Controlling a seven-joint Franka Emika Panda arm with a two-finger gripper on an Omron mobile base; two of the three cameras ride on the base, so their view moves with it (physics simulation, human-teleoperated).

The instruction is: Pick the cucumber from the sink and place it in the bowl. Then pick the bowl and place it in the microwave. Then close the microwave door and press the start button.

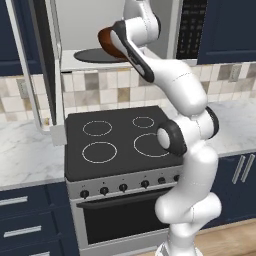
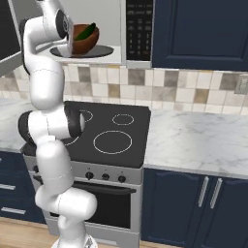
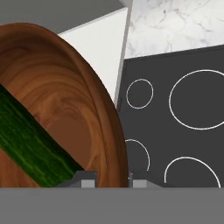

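Bowl [image 2: 85, 39] and turntable [image 2: 104, 52] are the pair that the next move turns on: in the right base view the bowl sits about midway across the microwave [image 2: 104, 29] cavity, at or just above the dark round plate, and I cannot tell whether its base already touches. The cucumber [image 2: 87, 31] lies inside the bowl, tilted, its long axis running from the floor of the bowl up toward the rim. Seen from the hand view, the hand [image 3: 107, 180] is clenched on the bowl's rim, one finger [image 3: 85, 180] inside the wood and the other finger [image 3: 140, 181] outside it, so the bowl hangs directly from the hand and the cavity floor lies below it. By my reading, the bowl needs to settle flat on the plate, further in from the front edge, before release.

The stove [image 3: 175, 122] with its white burner rings lies far beneath, with marble table [image 3: 175, 26] beyond it. From the left base view the arm covers only the right part of the bowl and a large brown part shows by the turntable. The microwave door [image 1: 35, 65] stands swung open at the left, cut off by the frame's upper edge. Keypad labels are too small to read, so the start button cannot be picked out
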